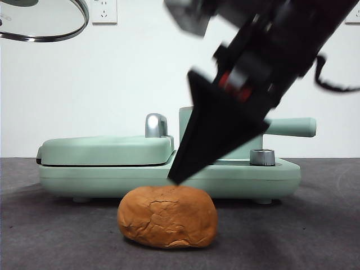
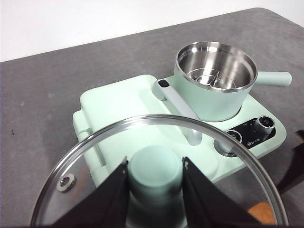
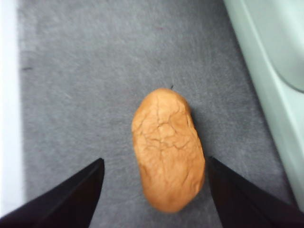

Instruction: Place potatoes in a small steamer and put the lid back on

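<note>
Right pincer [image 3: 154, 199] over potato [image 1: 167, 217], lid [image 2: 156, 156] lifted

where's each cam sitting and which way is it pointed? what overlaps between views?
Front: low at table height, looking level across at the potato and griddle base; right gripper descends from above.
Left wrist: above, looking down over the lid gripped at its knob toward the open steamer; own fingers show.
Right wrist: looking down at the potato; own fingers spread wide.
Shared: potato in front and right wrist; lid in front and left wrist.
</note>
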